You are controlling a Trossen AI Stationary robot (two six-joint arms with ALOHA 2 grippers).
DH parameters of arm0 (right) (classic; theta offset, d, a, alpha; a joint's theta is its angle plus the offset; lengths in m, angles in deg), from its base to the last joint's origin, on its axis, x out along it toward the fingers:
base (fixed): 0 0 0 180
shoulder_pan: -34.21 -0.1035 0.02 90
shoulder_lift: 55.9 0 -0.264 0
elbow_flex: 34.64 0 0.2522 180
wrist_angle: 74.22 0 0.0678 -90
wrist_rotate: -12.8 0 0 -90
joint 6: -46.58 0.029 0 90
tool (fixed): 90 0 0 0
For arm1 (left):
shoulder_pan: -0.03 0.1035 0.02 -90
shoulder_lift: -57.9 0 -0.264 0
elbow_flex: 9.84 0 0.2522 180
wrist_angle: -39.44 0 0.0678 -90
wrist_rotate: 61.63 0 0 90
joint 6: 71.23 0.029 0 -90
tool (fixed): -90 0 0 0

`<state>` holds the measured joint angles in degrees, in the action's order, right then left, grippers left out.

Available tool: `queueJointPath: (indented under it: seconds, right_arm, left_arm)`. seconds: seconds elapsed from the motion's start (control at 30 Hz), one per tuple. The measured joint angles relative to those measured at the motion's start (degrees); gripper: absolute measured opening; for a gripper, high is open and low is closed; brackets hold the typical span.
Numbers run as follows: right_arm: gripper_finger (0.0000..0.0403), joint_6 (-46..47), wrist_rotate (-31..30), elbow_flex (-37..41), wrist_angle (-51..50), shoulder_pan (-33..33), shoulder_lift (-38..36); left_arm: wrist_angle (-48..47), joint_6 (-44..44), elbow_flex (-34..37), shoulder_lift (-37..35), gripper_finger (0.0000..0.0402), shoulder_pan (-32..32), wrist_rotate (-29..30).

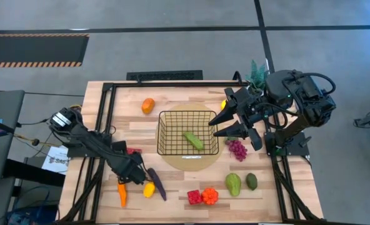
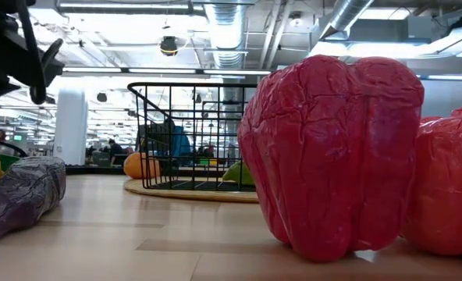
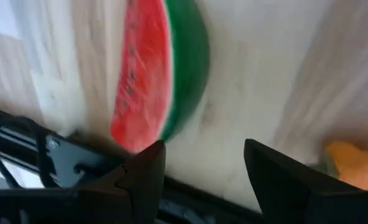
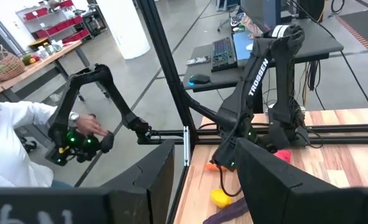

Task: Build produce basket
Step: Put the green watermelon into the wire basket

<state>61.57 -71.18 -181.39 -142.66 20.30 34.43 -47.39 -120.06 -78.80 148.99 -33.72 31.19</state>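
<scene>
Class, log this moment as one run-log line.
left gripper: open, by watermelon | right gripper: open, beside basket | basket: one green item

Left gripper (image 3: pixel 204 163) sits with its two dark fingers apart, right over the wood table (image 3: pixel 265 68). Watermelon slice (image 3: pixel 159 68) just past the fingertips, something orange (image 3: pixel 352 165) off to the side.

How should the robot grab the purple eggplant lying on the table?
The eggplant lies flat on the table, long and thin, between a lemon and bare wood. The best grip is probably from straight above, across its narrow middle, fingers on the two long sides. The left gripper is open right beside it. The lemon sits close, so one finger has to slip between them.
</scene>
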Motion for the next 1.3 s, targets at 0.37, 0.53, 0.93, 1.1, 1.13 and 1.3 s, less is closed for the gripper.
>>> queueJointPath:
  seconds: [0.37,0.53,0.93,1.1,1.13,1.3]
  right_arm:
    - [0.0189,0.59,0.11,0.0,-0.07,0.0,0.0]
    - [0.0187,0.59,0.11,0.0,-0.15,0.0,0.0]
    - [0.0185,1.46,0.04,0.0,2.44,-2.5,0.0]
    - [0.018,1.46,-0.01,0.01,2.86,-2.63,0.0]
    - [0.0179,1.46,-0.04,0.01,2.81,-2.58,0.0]
    - [0.0173,1.48,-0.12,0.02,2.72,-2.56,0.0]
  left_arm:
    - [6.22,9.53,0.11,0.0,0.0206,2.28,1.49]
    - [8.1,10.61,3.81,0.0,0.0206,2.28,-1.41]
    - [15.64,13.11,9.75,-0.02,0.0206,3.91,-2.58]
    - [17.4,14.61,11.53,-0.29,0.0181,6.01,-3.87]
    - [17.53,14.9,11.61,-0.29,0.0169,6.54,-4.38]
    - [17.3,15.43,11.76,-0.15,0.0072,8.7,-6.17]
